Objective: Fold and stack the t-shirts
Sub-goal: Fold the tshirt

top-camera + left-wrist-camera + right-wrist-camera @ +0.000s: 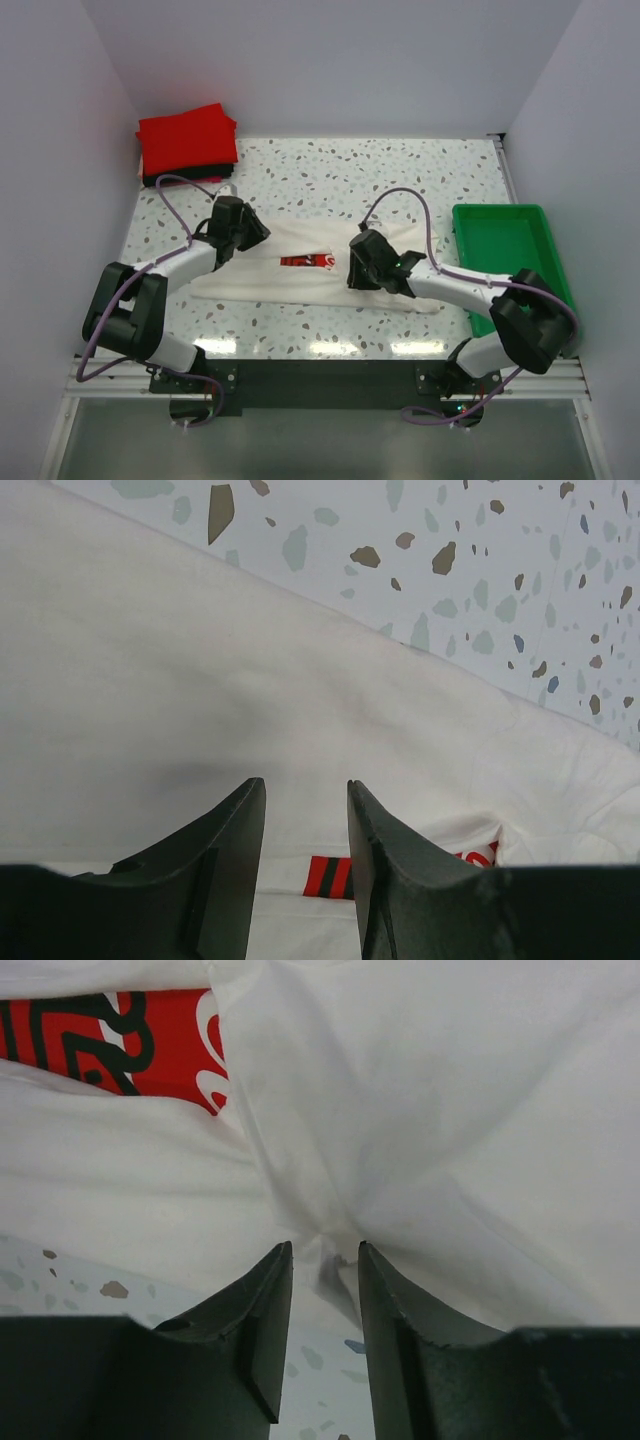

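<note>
Speckled table (pixel 330 170) with cream-white t-shirt (pixel 270 282), folded red-and-black stack (pixel 187 135), green tray (pixel 505 240).

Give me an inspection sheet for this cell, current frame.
Surface: speckled terrazzo table.
Job's things: cream-white t-shirt with red chest print, part-folded at centre; folded red shirt on folded black shirt, far left corner.
Clutter: green plastic tray, right side.
Grippers: left claw low over the white cloth, grip unclear; right claw releasing a bunched fold.
Cables: purple cables loop off both arms.
Surroundings: plain white walls; nothing else seen.
</note>
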`<state>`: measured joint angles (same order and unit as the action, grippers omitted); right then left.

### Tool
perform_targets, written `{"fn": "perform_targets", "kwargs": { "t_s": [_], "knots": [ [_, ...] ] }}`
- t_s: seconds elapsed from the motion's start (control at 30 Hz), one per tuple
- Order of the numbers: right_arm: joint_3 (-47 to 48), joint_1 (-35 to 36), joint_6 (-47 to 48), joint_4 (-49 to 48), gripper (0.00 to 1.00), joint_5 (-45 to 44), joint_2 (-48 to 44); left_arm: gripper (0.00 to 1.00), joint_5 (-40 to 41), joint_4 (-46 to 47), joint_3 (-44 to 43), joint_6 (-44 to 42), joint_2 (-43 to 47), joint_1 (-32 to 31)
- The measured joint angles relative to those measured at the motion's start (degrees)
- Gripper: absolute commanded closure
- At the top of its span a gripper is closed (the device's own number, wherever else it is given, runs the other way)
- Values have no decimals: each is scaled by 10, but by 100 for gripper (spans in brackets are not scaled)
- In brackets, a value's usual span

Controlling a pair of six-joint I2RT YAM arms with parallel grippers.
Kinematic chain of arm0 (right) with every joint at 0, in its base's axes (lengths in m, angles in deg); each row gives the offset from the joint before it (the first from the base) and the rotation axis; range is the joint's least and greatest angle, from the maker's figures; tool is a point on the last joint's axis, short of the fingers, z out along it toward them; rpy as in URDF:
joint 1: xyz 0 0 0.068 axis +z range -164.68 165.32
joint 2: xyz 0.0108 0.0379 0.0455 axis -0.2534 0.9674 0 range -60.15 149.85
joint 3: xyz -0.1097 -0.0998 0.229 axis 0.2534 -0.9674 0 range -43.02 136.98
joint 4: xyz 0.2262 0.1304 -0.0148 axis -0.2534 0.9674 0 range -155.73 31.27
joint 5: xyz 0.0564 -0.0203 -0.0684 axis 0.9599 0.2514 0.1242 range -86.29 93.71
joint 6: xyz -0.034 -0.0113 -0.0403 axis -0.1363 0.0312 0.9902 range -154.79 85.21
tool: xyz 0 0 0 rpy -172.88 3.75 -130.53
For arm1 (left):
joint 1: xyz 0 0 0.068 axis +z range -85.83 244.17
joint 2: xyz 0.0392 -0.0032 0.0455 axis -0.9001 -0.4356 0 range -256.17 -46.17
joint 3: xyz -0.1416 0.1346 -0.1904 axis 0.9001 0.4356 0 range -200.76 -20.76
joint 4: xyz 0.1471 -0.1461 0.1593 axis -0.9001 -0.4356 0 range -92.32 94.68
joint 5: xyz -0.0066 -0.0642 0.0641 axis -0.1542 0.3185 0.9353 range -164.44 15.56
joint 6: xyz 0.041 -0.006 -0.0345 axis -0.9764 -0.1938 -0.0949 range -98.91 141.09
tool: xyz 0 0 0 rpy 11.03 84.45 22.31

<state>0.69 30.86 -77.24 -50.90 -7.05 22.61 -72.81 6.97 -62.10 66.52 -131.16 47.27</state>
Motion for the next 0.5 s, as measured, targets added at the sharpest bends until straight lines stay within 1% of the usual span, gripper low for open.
{"fn": "perform_targets", "kwargs": {
  "t_s": [0.03,0.07,0.13,0.23,0.33,0.43,0.5],
  "knots": [
    [3,0,0,0,59,0,-1,57,0,0,0,0,0,0],
    [7,0,0,0,52,0,-3,57,-1,0,0,0,0,0],
    [12,0,0,5,48,-2,-16,57,-6,2,0,0,0,0],
    [18,0,2,33,48,-24,-55,56,-24,6,0,-2,1,-2],
    [23,-4,3,71,48,-56,-101,55,-36,7,0,-9,8,-20],
    [22,-23,7,99,48,-80,-137,55,-48,9,0,-18,21,-62],
    [16,-56,15,107,48,-78,-148,54,-48,8,0,-26,28,-103]
  ]
}}
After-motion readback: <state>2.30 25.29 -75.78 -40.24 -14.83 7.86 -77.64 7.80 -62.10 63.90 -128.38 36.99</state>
